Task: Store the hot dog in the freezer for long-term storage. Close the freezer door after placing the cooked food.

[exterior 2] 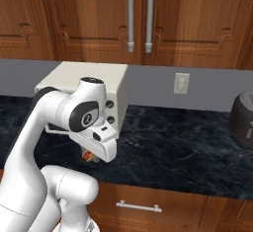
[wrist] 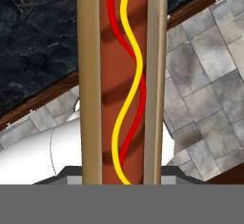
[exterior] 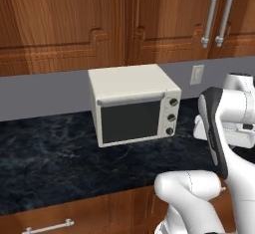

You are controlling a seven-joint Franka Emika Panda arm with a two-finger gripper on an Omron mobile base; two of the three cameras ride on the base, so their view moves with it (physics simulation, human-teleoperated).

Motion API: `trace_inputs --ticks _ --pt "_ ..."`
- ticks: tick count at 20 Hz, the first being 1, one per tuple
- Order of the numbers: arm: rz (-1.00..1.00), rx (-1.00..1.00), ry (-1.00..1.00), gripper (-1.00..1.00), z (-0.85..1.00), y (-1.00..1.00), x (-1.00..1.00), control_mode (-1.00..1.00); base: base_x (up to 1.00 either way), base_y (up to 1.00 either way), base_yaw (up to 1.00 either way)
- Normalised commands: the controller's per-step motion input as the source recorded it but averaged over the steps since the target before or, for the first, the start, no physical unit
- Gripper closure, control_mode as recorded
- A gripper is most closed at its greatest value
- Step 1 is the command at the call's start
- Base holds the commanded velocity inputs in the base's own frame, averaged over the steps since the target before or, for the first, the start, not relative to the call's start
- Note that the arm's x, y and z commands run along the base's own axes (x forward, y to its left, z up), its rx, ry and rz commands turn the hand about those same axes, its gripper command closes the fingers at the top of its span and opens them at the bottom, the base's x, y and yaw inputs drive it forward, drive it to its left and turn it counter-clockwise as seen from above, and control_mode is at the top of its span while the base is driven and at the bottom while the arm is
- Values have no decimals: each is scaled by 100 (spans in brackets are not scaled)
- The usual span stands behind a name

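Hand view: the tool grips the hot dog (wrist: 121, 85) lengthwise. Below it lie the dark bench (wrist: 33, 37) edge and tiled floor (wrist: 205, 75).

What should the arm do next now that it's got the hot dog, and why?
Probably carry it away from the counter toward the freezer. The hot dog sits lengthwise in the closed gripper, lifted clear with floor tiles below it. Ahead stand a toaster oven and wooden cabinets, so the base likely must turn or drive first.
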Motion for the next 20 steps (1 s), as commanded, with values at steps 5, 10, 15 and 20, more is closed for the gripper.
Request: trace_inputs --ticks 5,10,15,20 --pt "0 0 0 100 0 0 0 100 -53 -9 -45" --pt "0 0 0 100 0 0 0 100 -11 -63 -54" --pt "0 0 0 100 0 0 0 100 -12 -63 -71" --pt "0 0 0 100 0 0 0 100 0 -63 -77"
